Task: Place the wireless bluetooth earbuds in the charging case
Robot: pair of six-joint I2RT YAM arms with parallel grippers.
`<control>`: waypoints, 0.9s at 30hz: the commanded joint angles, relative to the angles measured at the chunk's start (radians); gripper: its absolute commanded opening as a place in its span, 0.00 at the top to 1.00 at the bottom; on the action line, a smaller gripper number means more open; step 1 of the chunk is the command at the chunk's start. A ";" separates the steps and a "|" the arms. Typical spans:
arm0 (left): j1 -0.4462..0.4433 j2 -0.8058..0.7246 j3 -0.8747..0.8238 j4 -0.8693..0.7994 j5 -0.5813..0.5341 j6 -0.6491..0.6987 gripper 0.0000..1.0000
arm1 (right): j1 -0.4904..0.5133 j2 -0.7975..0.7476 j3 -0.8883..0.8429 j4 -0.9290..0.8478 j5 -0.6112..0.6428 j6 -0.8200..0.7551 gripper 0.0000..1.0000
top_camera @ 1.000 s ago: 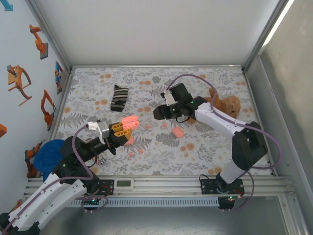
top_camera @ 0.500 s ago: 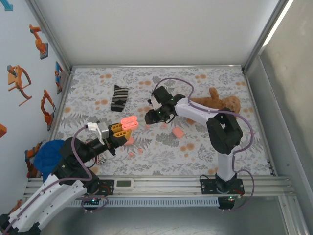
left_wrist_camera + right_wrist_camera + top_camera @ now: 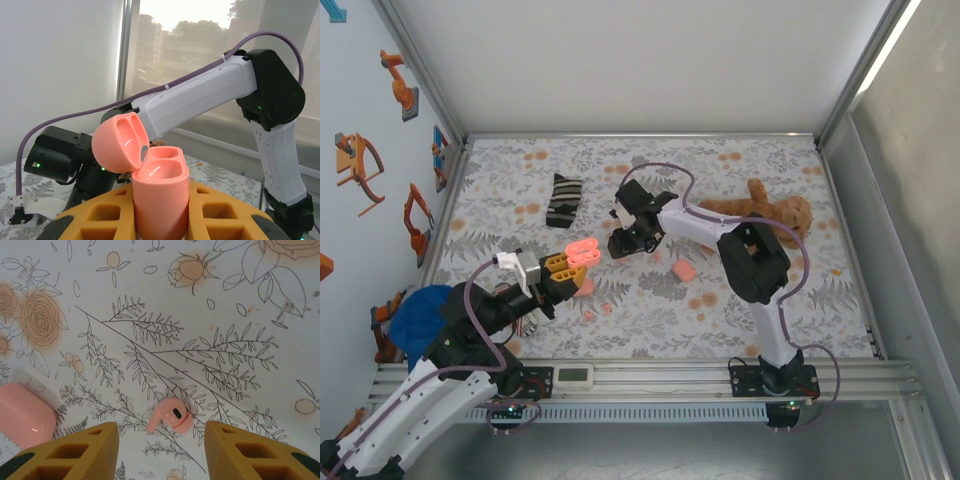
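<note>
My left gripper is shut on an open salmon-pink charging case, held upright above the floral cloth. In the left wrist view the case stands between the yellow fingers with its lid tipped back and both wells empty. My right gripper hovers low over the cloth, open. In the right wrist view one pink earbud lies on the cloth between the right gripper's spread fingers, touching neither. More earbuds lie loose on the cloth.
A closed pink case lies right of centre, and one sits at the left of the right wrist view. A striped sock lies at the back left, a brown teddy bear at the right, a blue object at the near left.
The right arm has swung left across the cloth toward the held case, and its jaws have narrowed a little. The left arm and its case have not moved.
</note>
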 commanded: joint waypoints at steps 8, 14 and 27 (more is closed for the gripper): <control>-0.003 -0.027 -0.014 0.000 -0.014 0.012 1.00 | 0.011 0.054 0.056 -0.046 0.031 -0.033 0.54; -0.004 -0.026 -0.014 -0.002 -0.018 0.011 1.00 | 0.015 0.070 0.065 -0.046 0.034 -0.034 0.55; -0.004 -0.035 -0.020 -0.002 -0.027 0.008 1.00 | 0.018 0.091 0.086 -0.067 0.040 -0.050 0.63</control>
